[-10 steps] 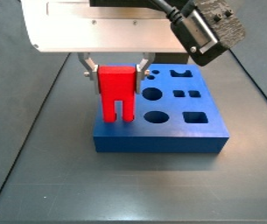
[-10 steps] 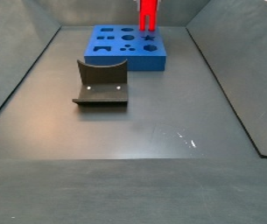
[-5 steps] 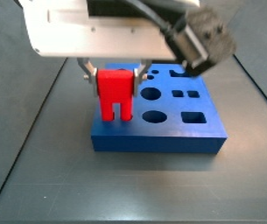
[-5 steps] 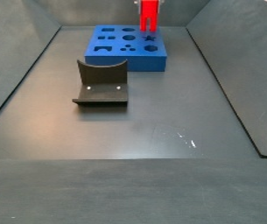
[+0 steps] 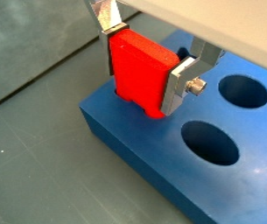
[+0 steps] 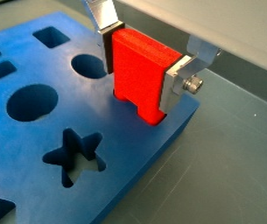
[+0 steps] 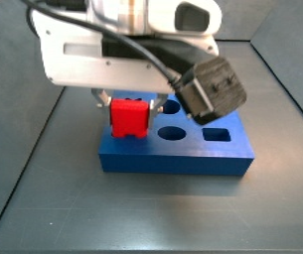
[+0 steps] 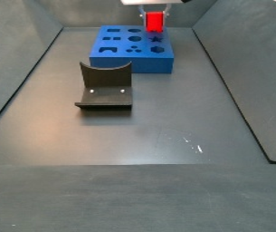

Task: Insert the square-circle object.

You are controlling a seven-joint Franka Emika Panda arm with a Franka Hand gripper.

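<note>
The red square-circle object [image 7: 128, 117] stands upright with its two prongs sunk into the blue board [image 7: 181, 157] near one edge; it shows in both wrist views [image 5: 139, 74] [image 6: 138, 73] and in a side view [image 8: 155, 24]. My gripper [image 5: 144, 54] is shut on the object's upper body, one silver finger [image 6: 178, 81] on each side. It sits low over the board [image 8: 109, 59] under the white wrist housing [image 7: 107, 55]. The prong tips are hidden inside the board's holes.
The blue board has open round holes [image 5: 210, 142], a star hole [image 6: 74, 155] and square holes [image 7: 221, 132]. The dark fixture [image 8: 104, 86] stands on the grey floor in front of the board. Dark walls [image 8: 19, 72] slope up round the floor.
The gripper has moved down with the red object. Its prongs, earlier fully visible above the board, are now sunk into the board's holes, with only the upper body showing.
</note>
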